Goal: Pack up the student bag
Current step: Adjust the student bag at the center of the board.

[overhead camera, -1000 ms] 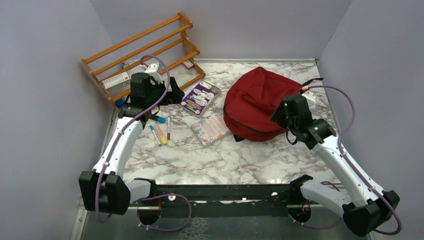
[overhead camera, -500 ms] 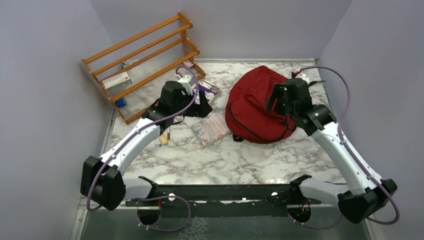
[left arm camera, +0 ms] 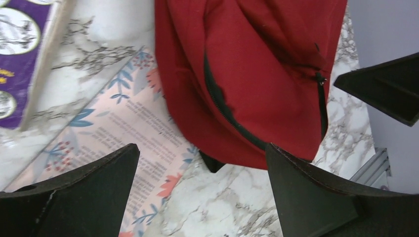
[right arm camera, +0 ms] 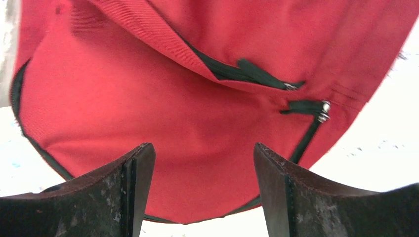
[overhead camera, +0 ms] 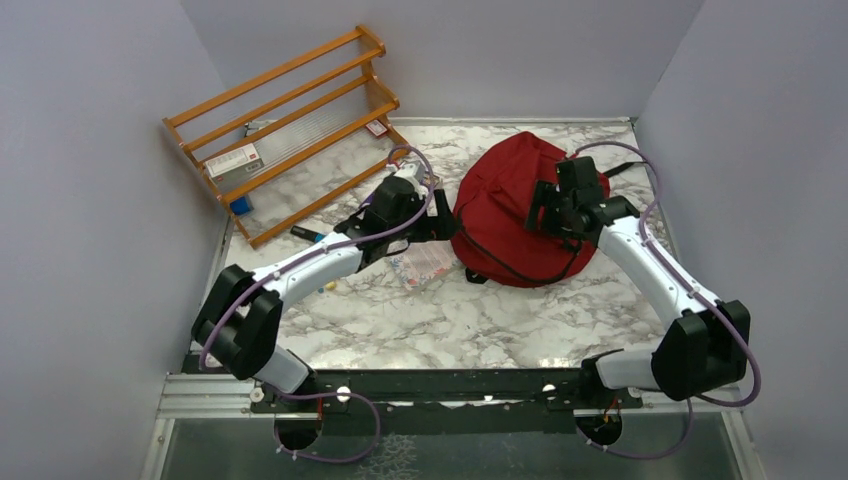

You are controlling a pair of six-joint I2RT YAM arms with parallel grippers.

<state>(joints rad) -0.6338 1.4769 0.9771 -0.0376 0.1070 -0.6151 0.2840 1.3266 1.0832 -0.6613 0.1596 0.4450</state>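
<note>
- Top view: the left arm [overhead camera: 310,262] stretches low across the marble worktop [overhead camera: 450,320], its wrist at the near-left edge of the dark red student bag [overhead camera: 500,215]. The bag lies right of centre towards the back, and the right arm [overhead camera: 650,270] bends in over its top.
- Left wrist view: the left jaws are spread wide and empty, framing the bag's zipped edge and a floral booklet [left arm camera: 133,128].
- Right wrist view: the right jaws are parted and hold nothing, above red fabric and a zipper pull [right arm camera: 323,111].

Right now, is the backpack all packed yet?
Not yet. Nothing looks packed: the flowery book and purple book lie on the table outside the student bag. Both the left claw and right claw are open at the bag, holding nothing. Putting things in is left.
</note>
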